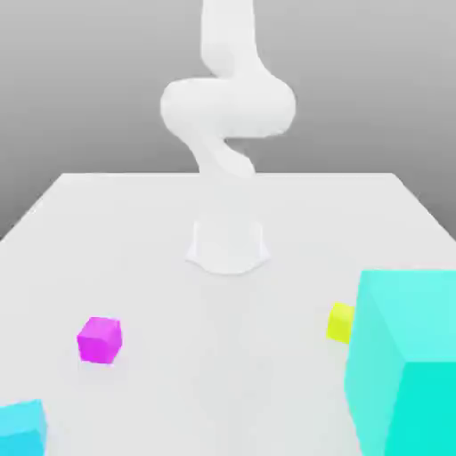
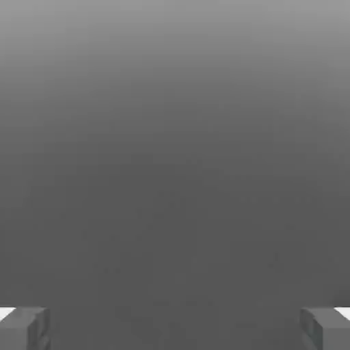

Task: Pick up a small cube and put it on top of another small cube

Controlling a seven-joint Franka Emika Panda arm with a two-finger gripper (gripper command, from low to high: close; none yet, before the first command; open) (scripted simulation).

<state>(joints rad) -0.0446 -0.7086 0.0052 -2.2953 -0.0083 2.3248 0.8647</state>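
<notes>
Cyan, at the exterior view's lower-left corner, the small cube [image 1: 20, 427] sits on the table [image 1: 134, 232], just left of and nearer than the magenta cube [image 1: 99, 339], its likely stacking base. The arm's base [image 1: 228, 245] stands behind that cube, mid-table; right of it lie a yellow cube [image 1: 339, 322] and the large cyan cube [image 1: 405, 356]. The gripper [image 2: 175, 328] is spread wide and empty, presumably readied for a grasp.

A flat white table [image 1: 107, 223] spreads under soft, even light; behind it hangs a plain grey backdrop [image 1: 80, 80], paler toward the top.
</notes>
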